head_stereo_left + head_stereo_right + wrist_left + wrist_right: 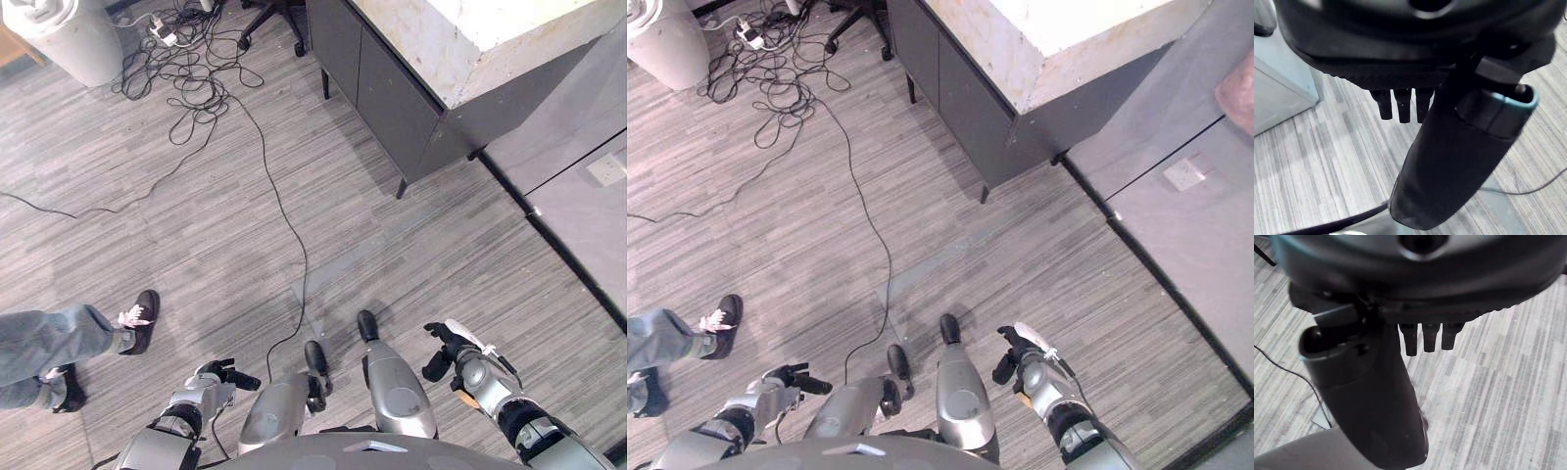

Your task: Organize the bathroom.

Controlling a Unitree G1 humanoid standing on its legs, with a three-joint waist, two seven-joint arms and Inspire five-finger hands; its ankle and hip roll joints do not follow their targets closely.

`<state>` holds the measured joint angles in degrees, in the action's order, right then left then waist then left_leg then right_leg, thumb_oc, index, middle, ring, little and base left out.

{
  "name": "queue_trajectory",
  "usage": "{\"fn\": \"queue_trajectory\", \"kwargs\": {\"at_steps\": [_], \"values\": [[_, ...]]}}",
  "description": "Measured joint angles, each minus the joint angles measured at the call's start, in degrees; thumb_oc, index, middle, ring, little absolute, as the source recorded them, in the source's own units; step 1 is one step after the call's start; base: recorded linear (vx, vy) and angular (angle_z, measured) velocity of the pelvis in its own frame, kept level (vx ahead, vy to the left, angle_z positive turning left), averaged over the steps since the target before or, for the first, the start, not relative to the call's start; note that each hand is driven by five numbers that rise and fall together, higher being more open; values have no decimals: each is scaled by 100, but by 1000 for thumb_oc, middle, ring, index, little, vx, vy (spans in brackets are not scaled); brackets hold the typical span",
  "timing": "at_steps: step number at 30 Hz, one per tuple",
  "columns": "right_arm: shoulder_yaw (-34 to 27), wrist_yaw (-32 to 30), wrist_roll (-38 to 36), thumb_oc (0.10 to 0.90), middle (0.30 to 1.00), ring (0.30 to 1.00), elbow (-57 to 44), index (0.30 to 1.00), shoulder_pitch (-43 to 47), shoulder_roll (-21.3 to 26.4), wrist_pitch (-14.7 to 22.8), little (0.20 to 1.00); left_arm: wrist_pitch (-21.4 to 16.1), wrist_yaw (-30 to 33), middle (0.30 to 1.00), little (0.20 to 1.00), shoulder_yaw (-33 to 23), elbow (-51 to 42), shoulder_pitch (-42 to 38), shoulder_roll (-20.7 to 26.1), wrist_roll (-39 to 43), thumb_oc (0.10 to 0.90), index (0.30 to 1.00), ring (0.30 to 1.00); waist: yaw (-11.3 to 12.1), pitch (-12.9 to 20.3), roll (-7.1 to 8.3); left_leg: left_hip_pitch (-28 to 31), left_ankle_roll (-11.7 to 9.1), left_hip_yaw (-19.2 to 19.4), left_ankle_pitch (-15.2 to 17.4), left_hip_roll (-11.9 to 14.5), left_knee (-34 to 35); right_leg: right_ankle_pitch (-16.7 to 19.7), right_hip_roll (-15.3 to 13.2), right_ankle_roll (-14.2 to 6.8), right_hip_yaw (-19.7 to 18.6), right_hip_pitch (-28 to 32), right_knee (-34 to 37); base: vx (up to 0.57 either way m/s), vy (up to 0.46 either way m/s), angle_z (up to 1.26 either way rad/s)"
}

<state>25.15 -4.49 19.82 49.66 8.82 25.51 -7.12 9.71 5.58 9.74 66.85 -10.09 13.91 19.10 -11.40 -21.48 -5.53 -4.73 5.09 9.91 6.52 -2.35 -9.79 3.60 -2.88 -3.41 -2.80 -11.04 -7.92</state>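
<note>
My left hand [217, 377] hangs low at my left side, its fingers [1400, 104] relaxed and holding nothing over the grey wood-look floor. On the other side my right hand [458, 352], with a white cover on its back, is also open, and its fingers [1431, 337] are empty. Ahead to the right stands a dark cabinet [392, 88] under a thick pale countertop [470, 39]. No loose bathroom item lies on the floor near either hand.
A person's jeans leg [49, 338] and dark shoe [143, 319] stand close at my left. A tangle of cables [186, 69] and a pale bin [69, 39] lie at the back left. A grey wall with a socket [607, 168] runs along the right.
</note>
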Motion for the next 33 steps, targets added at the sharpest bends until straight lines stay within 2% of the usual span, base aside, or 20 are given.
{"fn": "queue_trajectory", "kwargs": {"at_steps": [4, 7, 8, 9, 10, 11, 13, 14, 15, 17, 19, 20, 21, 22, 24, 27, 28, 30, 31, 33], "values": [[-157, -126, -2, 800, 900, 900, 4, 900, -28, 2, 129, 900, -117, -60, 900, 900, -6, 5, 20, -12, -90, 800, 900, 900, -73, 2, 0, 280, -163, -23, -5, 72, 188, -135, 102, 141, 7, 178, -37, 150, -116, 0], [-209, -161, -65, 800, 900, 900, 7, 900, -35, -14, 118, 900, -294, -92, 900, 900, -145, 34, 71, -23, -172, 800, 900, 900, -122, 57, 88, 264, -570, -123, 133, 228, -276, -508, 291, 341, 29, 335, -186, 158, -149, 18], [-178, -202, -262, 800, 900, 900, 171, 900, 55, -193, 39, 900, -395, -9, 900, 900, -172, -14, -55, 122, -85, 800, 900, 900, -86, 44, 414, -1440, -748, -709, -427, 162, -3539, -825, 315, 750, -147, 40, -924, 221, 100, 31], [-106, -247, -355, 800, 900, 900, 289, 900, 91, -226, -41, 900, -512, 98, 900, 900, -310, -210, -155, 268, 88, 800, 900, 900, 61, 42, 523, -2276, -661, -959, -749, 194, -4593, -1018, 393, 673, -330, -8, -1150, 231, 157, -44], [-103, -388, -513, 800, 900, 900, 473, 900, 146, -347, -86, 900, -502, 160, 900, 900, -206, -342, -104, 492, 68, 800, 900, 900, 384, 67, 737, -2455, -399, -817, -454, 431, -3878, -1161, 426, 432, -581, 71, -1101, 149, 290, -140], [-93, -501, -569, 800, 900, 900, 427, 900, 130, -360, 3, 900, -447, 175, 900, 900, -153, -287, 58, 595, 65, 800, 900, 900, 456, 204, 830, -2336, -349, -681, -381, 691, -2663, -1146, 442, 382, -577, 164, -916, 134, 346, -174], [-170, -768, -722, 800, 900, 900, 406, 900, 40, -368, 51, 900, -291, 164, 900, 900, -141, -36, 272, 560, 69, 800, 900, 900, 282, 396, 747, -1947, -487, -943, -449, 889, -1204, -955, 547, 350, -480, 422, -632, 70, 271, -109], [-249, -1001, -784, 800, 900, 900, 455, 900, -30, -327, 65, 900, -309, 98, 900, 900, -101, 86, 253, 471, 78, 800, 900, 900, 157, 522, 645, -1674, -550, -1196, -417, 794, -118, -960, 598, 445, -530, 376, -603, 41, 205, -58], [-266, -1124, -867, 800, 900, 900, 519, 900, -30, -257, 29, 900, -329, 53, 900, 900, -21, 181, 83, 414, 69, 800, 900, 900, 139, 480, 611, -1715, -545, -1255, -434, 692, -262, -768, 594, 504, -454, 335, -595, 82, 249, -48], [-247, -1202, -1003, 800, 900, 900, 732, 900, -81, -183, -52, 900, -329, 74, 900, 900, 96, 260, -125, 358, 1, 800, 900, 900, 139, 479, 548, -1743, -500, -1017, -482, 575, -642, -584, 577, 422, -407, 314, -303, 162, 256, -39], [-276, -1216, -1125, 800, 900, 900, 846, 900, -241, -208, -89, 900, -356, 87, 900, 900, 167, 314, -298, 326, 79, 800, 900, 900, 10, 396, 629, -1222, -502, -885, -481, 403, -444, -432, 462, 430, -369, 393, -175, 144, 233, -3], [-331, -1217, -1144, 800, 900, 900, 871, 900, -352, -196, -91, 900, -403, 77, 900, 900, 199, 309, -295, 243, 82, 800, 900, 900, -13, 360, 563, -699, -498, -850, -492, 401, -68, -433, 496, 431, -385, 396, -343, 117, 153, 4], [-353, -1224, -1141, 800, 900, 900, 883, 900, -380, -211, -96, 900, -482, 73, 900, 900, 247, 295, -295, 217, 83, 800, 900, 900, -23, 304, 555, -387, -465, -794, -888, 359, 343, -498, 468, 378, -429, 395, -513, 111, 100, -24], [-358, -1208, -1138, 800, 900, 900, 876, 900, -377, -252, -90, 900, -499, 79, 900, 900, 283, 260, -269, 211, 84, 800, 900, 900, 53, 290, 572, -202, -374, -579, -1032, 325, 563, -612, 408, 260, -558, 319, -611, 91, 80, -69], [-308, -1189, -1120, 800, 900, 900, 693, 900, -342, -337, 22, 900, -487, 170, 900, 900, 223, 227, -192, 212, 109, 800, 900, 900, 172, 194, 527, -7, -217, -233, -1015, 217, 693, -750, 146, 245, -433, 334, -537, 95, 63, -78], [-267, -1085, -1120, 800, 900, 900, 162, 900, -299, -366, 97, 900, -491, 251, 900, 900, 45, 208, -146, 232, 110, 800, 900, 900, 185, -71, 230, 65, -77, -49, -984, 169, 685, -761, -168, 169, -219, 389, -440, 80, 51, -31], [-271, -1043, -1128, 800, 900, 900, 96, 900, -294, -433, 116, 900, -484, 266, 900, 900, 42, 162, -50, 330, 108, 800, 900, 900, 214, -120, 164, 120, -44, 5, -951, 127, 715, -680, -355, 45, -235, 459, -251, 84, 99, -11], [-368, -1062, -1133, 800, 900, 900, 90, 900, -285, -533, 112, 900, -471, 268, 900, 900, 44, 92, 86, 473, 104, 800, 900, 900, 288, -136, 289, 209, -82, 97, -898, 21, 701, -448, -521, -198, -237, 546, -47, 63, 78, -11], [-432, -1069, -1141, 800, 900, 900, 136, 900, -255, -538, 108, 900, -468, 271, 900, 900, 43, 56, 153, 473, 103, 800, 900, 900, 317, -138, 281, 219, -130, 91, -851, 25, 670, -445, -524, -269, -250, 600, -16, 61, 65, -16], [-598, -1110, -1168, 800, 900, 900, 205, 900, -224, -535, 45, 900, -447, 245, 900, 900, 42, 45, 249, 457, 78, 800, 900, 900, 319, -136, 282, 232, -180, 98, -782, 83, 590, -431, -481, -269, -242, 657, 47, 109, 117, -12]]}}
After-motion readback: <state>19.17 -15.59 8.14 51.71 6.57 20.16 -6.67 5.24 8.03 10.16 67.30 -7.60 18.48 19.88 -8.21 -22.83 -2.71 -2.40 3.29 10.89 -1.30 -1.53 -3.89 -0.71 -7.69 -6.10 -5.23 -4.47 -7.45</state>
